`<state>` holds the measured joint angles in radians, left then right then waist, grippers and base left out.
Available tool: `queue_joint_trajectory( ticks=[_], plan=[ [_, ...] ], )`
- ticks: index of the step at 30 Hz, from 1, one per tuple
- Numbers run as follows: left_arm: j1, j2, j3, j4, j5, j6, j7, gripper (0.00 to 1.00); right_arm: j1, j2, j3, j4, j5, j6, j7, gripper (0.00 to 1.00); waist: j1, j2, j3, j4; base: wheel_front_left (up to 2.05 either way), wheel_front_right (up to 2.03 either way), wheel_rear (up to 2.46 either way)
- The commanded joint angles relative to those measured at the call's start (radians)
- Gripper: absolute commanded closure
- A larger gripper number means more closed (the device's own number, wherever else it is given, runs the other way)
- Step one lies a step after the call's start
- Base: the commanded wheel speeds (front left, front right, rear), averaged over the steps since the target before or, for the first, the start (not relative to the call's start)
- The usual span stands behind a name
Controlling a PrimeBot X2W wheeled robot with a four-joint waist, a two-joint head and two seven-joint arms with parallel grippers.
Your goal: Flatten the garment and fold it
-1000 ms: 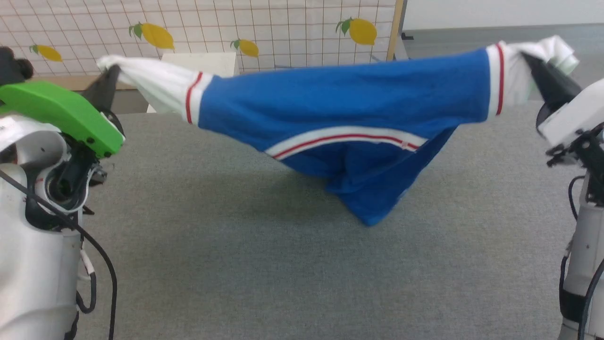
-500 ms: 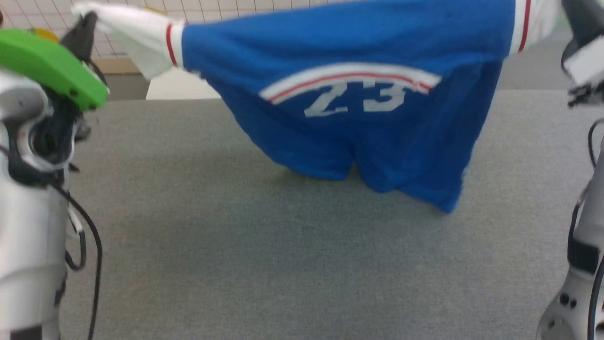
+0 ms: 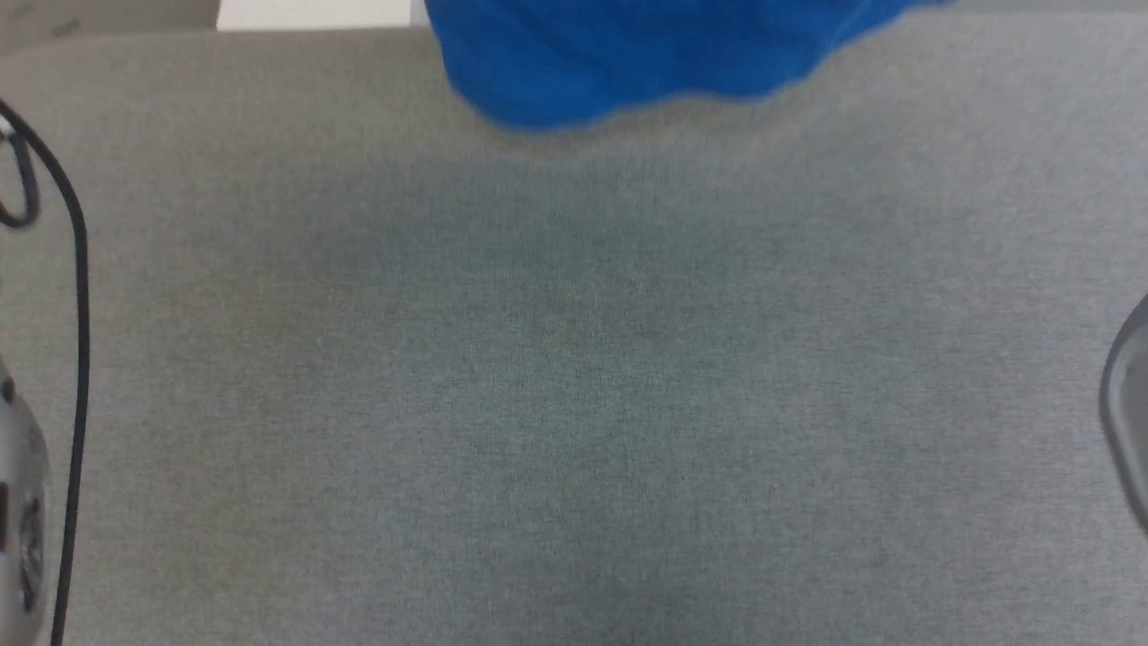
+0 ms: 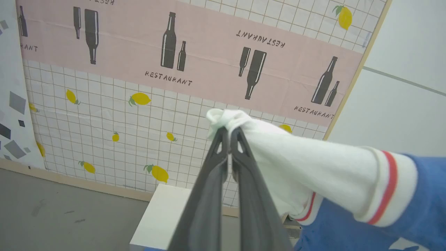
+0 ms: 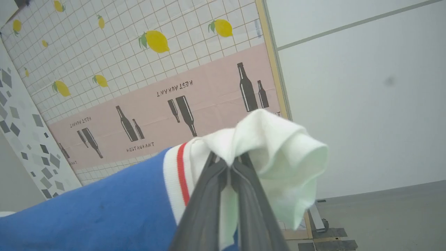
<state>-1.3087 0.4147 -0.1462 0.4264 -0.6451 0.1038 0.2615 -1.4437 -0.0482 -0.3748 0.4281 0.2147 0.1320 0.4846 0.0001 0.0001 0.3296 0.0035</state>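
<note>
left pincer point(image 4: 228, 136), right pincer point(image 5: 230, 163) clamped on garment point(image 4: 313, 167)

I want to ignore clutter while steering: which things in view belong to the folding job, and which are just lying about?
Job:
garment, hanging by its two white sleeves
left gripper, jaws shut on one sleeve
right gripper, jaws shut on the other
grey table beneath

Lying about:
white box
lemon-and-bottle backdrop
black cable
</note>
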Motion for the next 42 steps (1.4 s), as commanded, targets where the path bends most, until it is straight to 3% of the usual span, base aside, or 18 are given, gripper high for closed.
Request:
queue_joint_trajectory(
  ticks=[1,11,22,32,42],
  plan=[
    [-0.045,0.002,0.002,0.021,0.015,-0.012,-0.035,1.0,-0.045,-0.002,-0.011,0.023,-0.017,-0.001,-0.027,1.0,-0.0001,-0.0001,0.122,0.017,0.0,0.0,0.0],
    [-0.208,-0.009,-0.027,0.185,0.063,-0.078,-0.197,1.0,-0.199,-0.002,-0.013,0.219,-0.068,-0.001,-0.14,1.0,-0.0001,-0.0001,0.242,0.02,0.0,0.0,0.0],
    [-0.184,-0.05,-0.051,0.354,0.047,-0.136,-0.269,1.0,-0.145,-0.002,0.022,0.382,-0.027,-0.001,-0.231,1.0,-0.0001,-0.0001,0.262,0.032,0.0,0.0,0.0],
    [0.045,-0.098,-0.074,0.433,0.005,-0.195,-0.342,1.0,0.146,-0.002,0.125,0.411,0.091,-0.001,-0.25,1.0,-0.0001,-0.0001,0.115,0.042,0.0,0.0,0.0],
    [0.43,-0.132,-0.092,0.344,-0.052,-0.219,-0.401,1.0,0.567,-0.043,0.267,0.256,0.284,-0.001,-0.211,1.0,-0.0001,-0.0001,-0.066,0.041,0.0,0.0,0.0]
  ],
)
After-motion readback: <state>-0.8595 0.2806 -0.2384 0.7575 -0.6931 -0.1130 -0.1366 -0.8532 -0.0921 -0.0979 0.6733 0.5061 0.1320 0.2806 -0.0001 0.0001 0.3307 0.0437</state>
